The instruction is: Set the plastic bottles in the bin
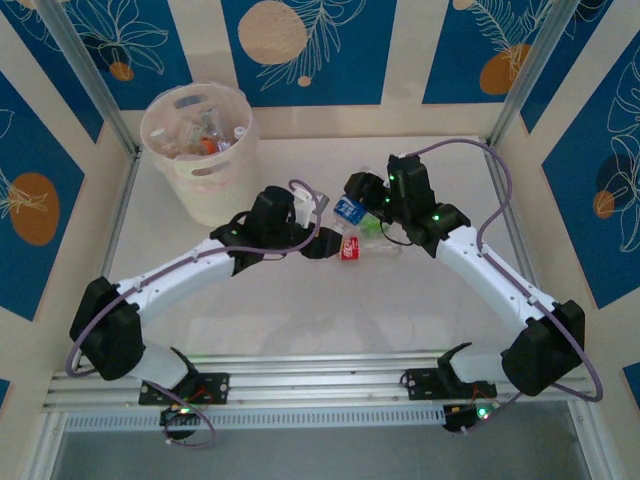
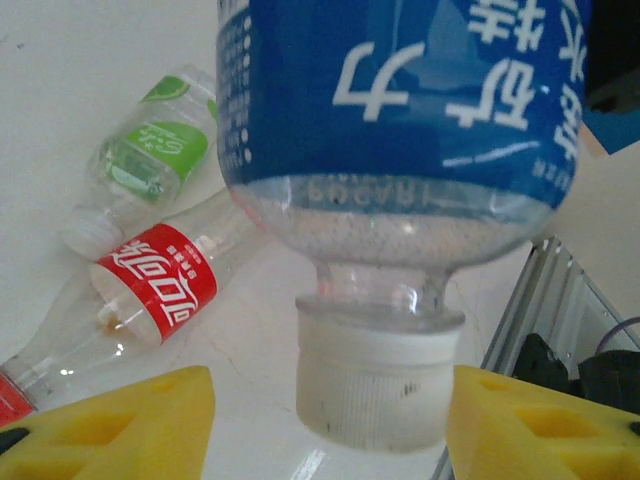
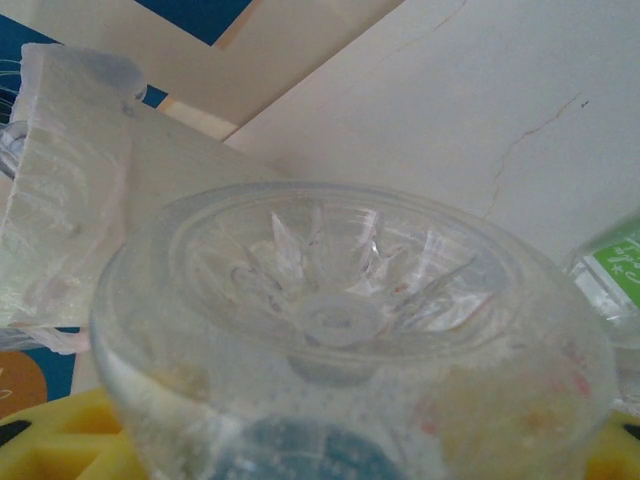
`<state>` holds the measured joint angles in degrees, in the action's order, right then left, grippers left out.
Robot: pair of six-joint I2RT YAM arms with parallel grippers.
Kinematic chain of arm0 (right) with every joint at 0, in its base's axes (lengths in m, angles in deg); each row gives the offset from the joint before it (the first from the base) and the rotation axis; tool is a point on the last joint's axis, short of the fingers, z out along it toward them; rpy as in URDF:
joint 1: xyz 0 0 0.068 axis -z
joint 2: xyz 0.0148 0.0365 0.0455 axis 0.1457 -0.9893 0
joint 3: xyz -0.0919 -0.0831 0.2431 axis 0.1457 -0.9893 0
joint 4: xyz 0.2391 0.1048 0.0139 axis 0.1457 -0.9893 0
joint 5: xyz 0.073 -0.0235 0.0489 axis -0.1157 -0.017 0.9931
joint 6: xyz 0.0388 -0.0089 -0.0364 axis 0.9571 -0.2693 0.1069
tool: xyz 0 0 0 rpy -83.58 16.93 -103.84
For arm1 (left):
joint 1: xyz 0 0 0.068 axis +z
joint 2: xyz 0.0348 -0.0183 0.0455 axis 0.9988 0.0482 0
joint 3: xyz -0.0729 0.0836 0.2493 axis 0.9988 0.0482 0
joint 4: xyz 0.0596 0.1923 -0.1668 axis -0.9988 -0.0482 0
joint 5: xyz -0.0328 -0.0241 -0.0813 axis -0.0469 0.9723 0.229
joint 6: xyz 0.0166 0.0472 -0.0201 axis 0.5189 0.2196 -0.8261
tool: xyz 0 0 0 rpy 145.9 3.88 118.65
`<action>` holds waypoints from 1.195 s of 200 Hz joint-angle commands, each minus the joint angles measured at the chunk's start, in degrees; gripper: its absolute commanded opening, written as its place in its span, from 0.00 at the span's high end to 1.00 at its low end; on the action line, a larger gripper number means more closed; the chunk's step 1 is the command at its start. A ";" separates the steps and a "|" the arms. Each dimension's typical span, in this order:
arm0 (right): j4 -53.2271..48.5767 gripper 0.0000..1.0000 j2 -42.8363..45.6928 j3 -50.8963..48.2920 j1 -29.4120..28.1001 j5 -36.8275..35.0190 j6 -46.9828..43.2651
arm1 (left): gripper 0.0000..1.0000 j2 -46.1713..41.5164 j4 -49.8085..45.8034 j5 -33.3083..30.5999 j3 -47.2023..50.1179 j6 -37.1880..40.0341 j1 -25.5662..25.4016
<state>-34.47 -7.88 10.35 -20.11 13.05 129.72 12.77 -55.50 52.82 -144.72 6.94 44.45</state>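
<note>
White and bare, the counter (image 1: 300, 330) is lying under both arms, and it is shining a little in the left wrist view (image 2: 60, 80). Walls (image 1: 330, 50) are standing around it on three sides. They are wearing blue and cream stripes with orange circles and thin white leaf drawings. A gray metal rail (image 1: 320, 385) is running along the near edge, where the arms are bolted down.

The right end effector (image 1: 362, 195) (image 3: 330, 450) is pinching the blue bottle (image 1: 348, 210) (image 3: 340, 330) and holding it up off the counter. The bottle's clear bottom is facing that wrist camera.

The left end effector (image 1: 328, 241) (image 2: 330, 385) is sitting just under the same bottle (image 2: 400, 110). Its yellow fingers (image 2: 130, 425) are standing spread, one on each side of the white cap (image 2: 375, 375), with a gap showing on one side.

The red bottle (image 1: 352, 247) (image 2: 150, 290) is lying flat on the counter just beyond the left end effector. The green bottle (image 1: 372, 228) (image 2: 150, 155) is lying right beside it, a bit farther out.

The bin (image 1: 215, 185) is standing in the far corner, well away from the left end effector on its outer side. More bottles (image 1: 205, 135) are lying inside it.
</note>
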 commanded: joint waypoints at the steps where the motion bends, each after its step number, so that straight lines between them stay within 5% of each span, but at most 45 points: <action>1: 1.75 0.41 0.72 0.94 -0.50 1.76 1.53 | 0.42 0.58 2.75 -0.92 -2.30 -0.75 -0.37; 62: 2.23 0.41 1.52 0.47 -1.36 1.67 1.50 | 0.82 0.34 3.60 -0.06 -2.96 -1.37 -0.37; 92: 2.38 0.40 1.15 0.69 -1.39 1.92 0.64 | 0.91 -0.63 2.84 -0.30 -3.37 -1.21 -0.36; 113: 2.25 0.24 0.60 1.76 -1.39 2.17 -0.84 | 1.00 -1.67 1.63 -1.54 -3.59 -0.55 -0.34; 126: 1.18 0.00 -0.11 3.66 -1.23 2.53 -2.22 | 1.00 -2.63 0.45 -3.28 -3.57 0.23 -0.37; 190: -5.57 0.01 -3.89 17.91 1.07 5.03 -10.82 | 1.00 -9.25 -14.63 -16.73 -7.59 4.91 1.04; 239: -7.20 0.01 2.59 15.39 4.78 3.56 -11.23 | 1.00 -9.87 -34.89 -26.60 -23.50 10.02 9.97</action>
<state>-39.51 -9.80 27.01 -16.77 16.88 120.24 3.92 -78.23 33.60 -160.24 12.51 50.18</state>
